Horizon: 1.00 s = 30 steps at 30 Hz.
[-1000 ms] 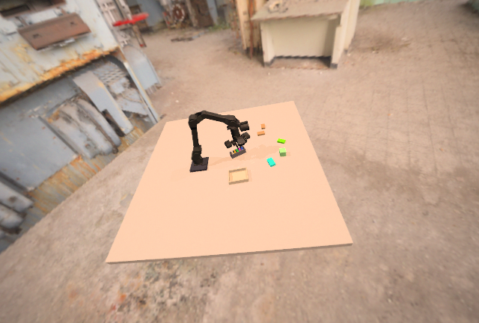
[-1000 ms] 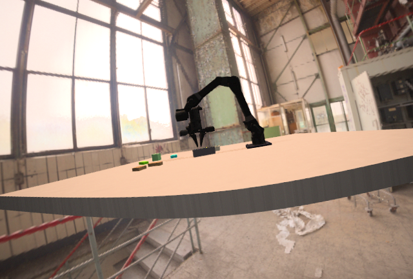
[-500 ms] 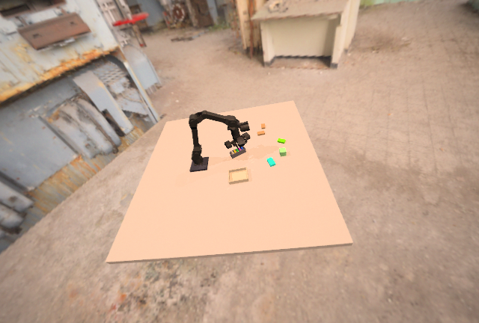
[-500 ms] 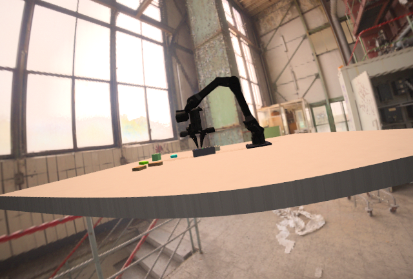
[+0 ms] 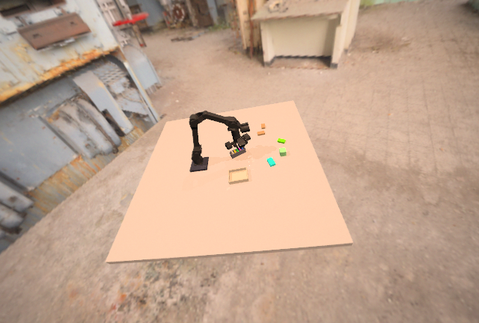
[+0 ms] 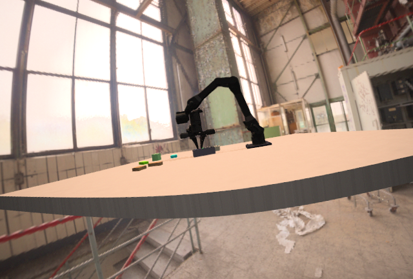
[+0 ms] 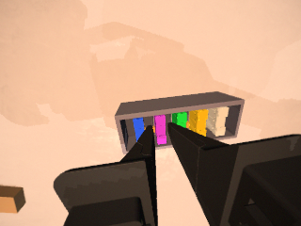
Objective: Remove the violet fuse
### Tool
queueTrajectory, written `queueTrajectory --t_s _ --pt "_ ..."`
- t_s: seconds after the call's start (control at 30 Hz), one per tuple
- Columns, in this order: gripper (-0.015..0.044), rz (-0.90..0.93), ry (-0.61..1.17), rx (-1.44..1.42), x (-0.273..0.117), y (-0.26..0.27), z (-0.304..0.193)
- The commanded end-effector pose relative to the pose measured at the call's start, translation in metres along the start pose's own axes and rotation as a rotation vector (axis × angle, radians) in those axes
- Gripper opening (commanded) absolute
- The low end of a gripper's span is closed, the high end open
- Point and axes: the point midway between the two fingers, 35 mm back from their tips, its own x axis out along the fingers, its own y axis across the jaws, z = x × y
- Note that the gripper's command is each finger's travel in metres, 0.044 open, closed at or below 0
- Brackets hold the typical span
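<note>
The violet fuse (image 5: pixel 240 149) (image 7: pixel 161 121) stands in the dark fuse block (image 5: pixel 239 154) (image 6: pixel 204 152) (image 7: pixel 179 103), between a blue fuse (image 7: pixel 138 128) and a green fuse (image 7: pixel 180 119). A yellow fuse (image 7: pixel 199 123) and a cream fuse (image 7: pixel 219 121) stand beyond the green one. My gripper (image 6: pixel 199 147) (image 7: pixel 160 128) points down at the block, its fingers slightly open with nothing held. In the wrist view one fingertip shows on either side of the violet fuse; whether they touch anything is not clear. The tan tray (image 5: pixel 238 182) is empty.
A cyan block (image 5: pixel 271 161) (image 6: pixel 173 156), a green cube (image 5: pixel 282 152) (image 6: pixel 155 157), a flat lime block (image 5: pixel 281 140) (image 6: pixel 143 162) and two orange-brown blocks (image 5: pixel 260 133) (image 5: pixel 263 125) lie on the far side of the fuse block from the arm's base (image 5: pixel 199 164).
</note>
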Motion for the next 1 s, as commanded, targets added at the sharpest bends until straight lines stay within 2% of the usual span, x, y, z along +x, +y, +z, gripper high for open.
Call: queueTrajectory --t_s 0.0,0.4,0.97 --pt "0.0074 -0.002 0.004 0.005 0.0019 -0.0006 -0.0007" --pt "0.0 -0.001 0.0 0.0 0.0008 -0.0004 -0.0001" --pt "0.0 -0.001 0.001 0.001 -0.0058 0.0 0.0"
